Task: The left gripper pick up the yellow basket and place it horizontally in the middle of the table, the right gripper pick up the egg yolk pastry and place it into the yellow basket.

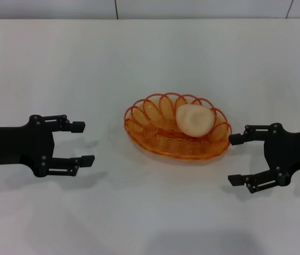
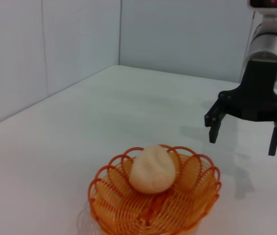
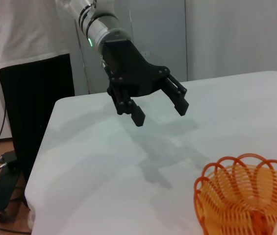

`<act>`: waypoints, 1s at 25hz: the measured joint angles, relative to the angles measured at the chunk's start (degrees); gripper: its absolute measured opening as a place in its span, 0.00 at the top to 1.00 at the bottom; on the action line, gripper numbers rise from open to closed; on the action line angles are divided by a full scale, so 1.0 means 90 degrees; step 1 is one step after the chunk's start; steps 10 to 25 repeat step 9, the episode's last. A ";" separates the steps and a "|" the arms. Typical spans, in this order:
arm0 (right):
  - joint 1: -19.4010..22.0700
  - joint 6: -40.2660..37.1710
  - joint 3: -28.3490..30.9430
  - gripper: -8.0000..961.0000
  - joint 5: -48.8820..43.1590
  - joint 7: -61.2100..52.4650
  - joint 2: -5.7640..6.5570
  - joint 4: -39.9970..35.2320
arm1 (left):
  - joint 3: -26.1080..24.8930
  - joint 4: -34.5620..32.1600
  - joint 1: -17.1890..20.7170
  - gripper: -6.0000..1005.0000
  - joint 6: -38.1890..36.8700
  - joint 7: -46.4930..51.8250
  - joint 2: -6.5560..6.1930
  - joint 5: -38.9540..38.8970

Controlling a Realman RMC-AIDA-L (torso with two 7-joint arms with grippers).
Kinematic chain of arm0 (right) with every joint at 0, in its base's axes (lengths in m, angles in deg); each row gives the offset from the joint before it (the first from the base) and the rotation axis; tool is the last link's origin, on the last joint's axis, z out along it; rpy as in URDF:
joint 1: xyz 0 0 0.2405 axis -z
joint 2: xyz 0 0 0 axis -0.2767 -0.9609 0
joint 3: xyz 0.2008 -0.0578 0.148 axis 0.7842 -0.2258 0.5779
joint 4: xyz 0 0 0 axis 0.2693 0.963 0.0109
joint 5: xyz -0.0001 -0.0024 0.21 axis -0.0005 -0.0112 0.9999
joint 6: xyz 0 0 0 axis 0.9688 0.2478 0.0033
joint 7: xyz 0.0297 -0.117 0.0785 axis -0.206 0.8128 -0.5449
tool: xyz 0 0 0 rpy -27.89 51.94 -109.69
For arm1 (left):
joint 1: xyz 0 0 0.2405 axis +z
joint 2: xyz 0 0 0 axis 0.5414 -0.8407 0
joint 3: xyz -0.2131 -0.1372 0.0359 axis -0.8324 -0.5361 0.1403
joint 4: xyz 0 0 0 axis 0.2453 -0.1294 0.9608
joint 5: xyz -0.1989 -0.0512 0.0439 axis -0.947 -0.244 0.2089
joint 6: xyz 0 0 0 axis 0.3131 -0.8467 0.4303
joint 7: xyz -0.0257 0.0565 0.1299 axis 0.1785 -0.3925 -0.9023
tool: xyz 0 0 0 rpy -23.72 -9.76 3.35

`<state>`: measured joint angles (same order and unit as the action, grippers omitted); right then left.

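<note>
The yellow basket lies lengthwise in the middle of the white table. The egg yolk pastry rests inside it, toward its right end. My left gripper is open and empty, left of the basket, apart from it. My right gripper is open and empty, just right of the basket's rim. The left wrist view shows the basket, the pastry and the right gripper. The right wrist view shows the left gripper and the basket's end.
A person in a white shirt and dark trousers stands beyond the table's left edge in the right wrist view. Cables lie on the floor there. A wall runs along the table's side.
</note>
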<state>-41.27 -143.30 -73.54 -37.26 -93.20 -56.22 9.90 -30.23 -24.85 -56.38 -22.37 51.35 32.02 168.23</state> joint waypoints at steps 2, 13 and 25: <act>0.0002 0.0001 0.0000 0.08 -0.0005 0.0000 -0.0003 -0.0002 | -0.0003 0.0000 -0.0004 0.21 -0.0041 0.0007 -0.0005 0.0021; 0.0002 0.0001 0.0000 0.08 -0.0059 0.0000 -0.0012 -0.0035 | -0.0007 0.0000 -0.0032 0.21 -0.0076 0.0068 -0.0007 0.0118; 0.0002 0.0001 0.0000 0.08 -0.0059 0.0000 -0.0012 -0.0035 | -0.0007 0.0000 -0.0032 0.21 -0.0076 0.0068 -0.0007 0.0118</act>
